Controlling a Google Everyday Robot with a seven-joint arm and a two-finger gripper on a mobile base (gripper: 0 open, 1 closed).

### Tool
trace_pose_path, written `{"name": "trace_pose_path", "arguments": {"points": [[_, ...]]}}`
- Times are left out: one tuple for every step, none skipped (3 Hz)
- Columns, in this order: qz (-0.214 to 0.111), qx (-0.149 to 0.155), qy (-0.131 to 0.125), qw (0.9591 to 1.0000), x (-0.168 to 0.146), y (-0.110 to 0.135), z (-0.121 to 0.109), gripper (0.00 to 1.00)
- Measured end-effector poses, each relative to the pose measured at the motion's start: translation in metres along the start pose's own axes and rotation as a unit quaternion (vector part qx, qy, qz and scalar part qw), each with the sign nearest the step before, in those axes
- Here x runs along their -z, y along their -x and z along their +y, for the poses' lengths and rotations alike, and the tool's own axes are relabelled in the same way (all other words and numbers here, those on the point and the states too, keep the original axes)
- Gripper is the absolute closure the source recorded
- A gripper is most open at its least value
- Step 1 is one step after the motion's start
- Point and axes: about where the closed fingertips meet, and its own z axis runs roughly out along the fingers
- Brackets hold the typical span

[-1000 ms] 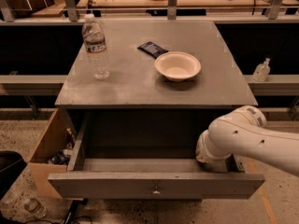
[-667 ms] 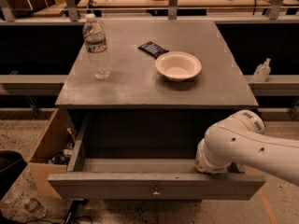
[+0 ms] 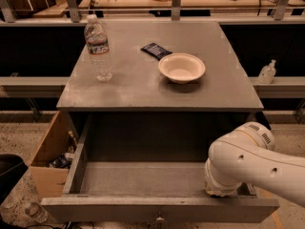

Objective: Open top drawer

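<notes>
Though standing well out, treat top drawer [image 3: 143, 205] as rigid, weighty; grasp by brass knob [image 3: 159, 218] (gripper [image 3: 220, 191] down inside right front corner, grip state untellable).

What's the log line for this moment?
top drawer: pulled far out | gripper: low inside its front-right corner, under the arm | cabinet top: water bottle, bowl

A white, round-shelled arm [image 3: 267, 163] is seen, marked with dark screw holes and a grey slotted patch; the jaws are hidden beneath it in the top drawer [image 3: 143, 178].
</notes>
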Motion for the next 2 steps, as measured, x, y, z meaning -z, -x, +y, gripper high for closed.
{"name": "trace_pose_path", "arguments": {"points": [[0.002, -0.010, 0.019, 0.9998, 0.0054, -0.0025, 0.0268, 1.00], [0.002, -0.010, 0.019, 0.9998, 0.0054, -0.0025, 0.0268, 1.00]]}}
